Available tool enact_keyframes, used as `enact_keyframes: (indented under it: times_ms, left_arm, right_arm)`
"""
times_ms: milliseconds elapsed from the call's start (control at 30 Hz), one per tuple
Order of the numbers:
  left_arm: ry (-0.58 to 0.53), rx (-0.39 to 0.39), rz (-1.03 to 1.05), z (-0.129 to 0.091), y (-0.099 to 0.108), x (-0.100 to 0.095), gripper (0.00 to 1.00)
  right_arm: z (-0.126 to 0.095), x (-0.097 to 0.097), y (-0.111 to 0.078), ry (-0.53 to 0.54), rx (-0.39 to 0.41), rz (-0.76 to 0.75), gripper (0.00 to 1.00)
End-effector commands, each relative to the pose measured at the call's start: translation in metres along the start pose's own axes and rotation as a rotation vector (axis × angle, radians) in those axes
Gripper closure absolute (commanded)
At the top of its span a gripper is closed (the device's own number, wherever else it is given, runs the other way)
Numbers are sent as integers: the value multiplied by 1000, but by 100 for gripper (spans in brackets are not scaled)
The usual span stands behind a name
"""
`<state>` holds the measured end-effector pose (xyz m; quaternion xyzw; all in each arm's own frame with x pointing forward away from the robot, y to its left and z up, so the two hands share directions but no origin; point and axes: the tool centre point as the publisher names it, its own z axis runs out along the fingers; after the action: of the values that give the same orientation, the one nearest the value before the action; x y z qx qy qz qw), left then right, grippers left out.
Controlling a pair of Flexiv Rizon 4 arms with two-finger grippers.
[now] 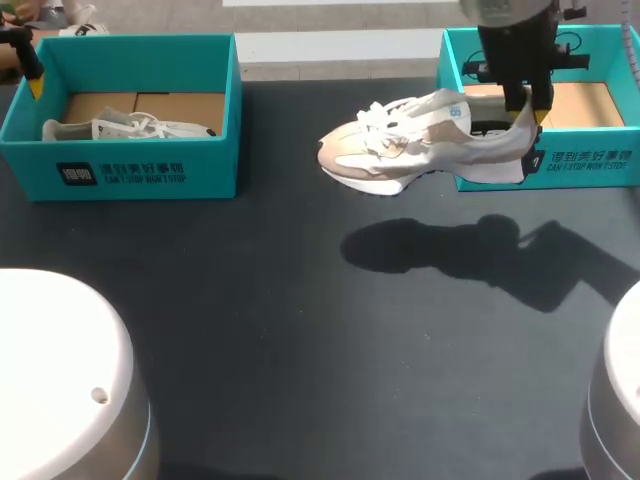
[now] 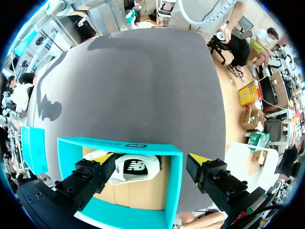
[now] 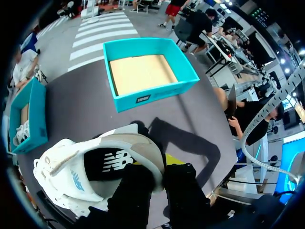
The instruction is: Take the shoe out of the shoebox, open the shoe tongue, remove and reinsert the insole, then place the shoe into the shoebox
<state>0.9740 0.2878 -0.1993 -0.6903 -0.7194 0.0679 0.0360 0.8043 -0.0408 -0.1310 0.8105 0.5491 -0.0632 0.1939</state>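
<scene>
the right gripper [image 3: 159, 177] is clamped on the heel collar of the shoe [image 3: 95, 167], a finger on either side. it holds the shoe clear of the desk [image 1: 300, 330], beside the empty shoebox [image 3: 152, 95] at the far right corner. i judge the taking-out nearly done. the tongue, the insole and the return are all left. the left gripper [image 2: 152, 161] hangs with fingers wide apart over a second shoebox [image 2: 119, 143] at the far left corner, gripping nothing.

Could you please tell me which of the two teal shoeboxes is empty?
The shoebox on the right: only its cardboard floor shows. The left shoebox holds a white shoe, and the right pincer grips the other shoe outside it.
</scene>
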Motion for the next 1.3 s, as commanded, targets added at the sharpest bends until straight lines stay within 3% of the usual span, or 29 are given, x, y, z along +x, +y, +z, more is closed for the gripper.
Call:
enact_keyframes:
  times_ms: [33,100,133,367,600,833,967,1300]
  left_arm:
    - [2,-1,0,0,-1,0,0]
    - [2,-1,0,0,-1,0,0]
    - [2,-1,0,0,-1,0,0]
    - [2,-1,0,0,-1,0,0]
    - [2,-1,0,0,-1,0,0]
    - [2,-1,0,0,-1,0,0]
    - [2,-1,0,0,-1,0,0]
    - [2,-1,0,0,-1,0,0]
  right_arm:
    - [0,-1,0,4,0,0,100]
    - [0,-1,0,4,0,0,100]
    - [-2,2,-8,-7,-14,-8,100]
    - [-10,19,-78,-38,-52,33,100]
    - [-26,48,-152,-24,-74,27,100]
    - [-24,71,-211,-32,-39,43,100]
    - [-18,77,-228,-35,-3,87,100]
    - [-18,77,-228,-35,-3,87,100]
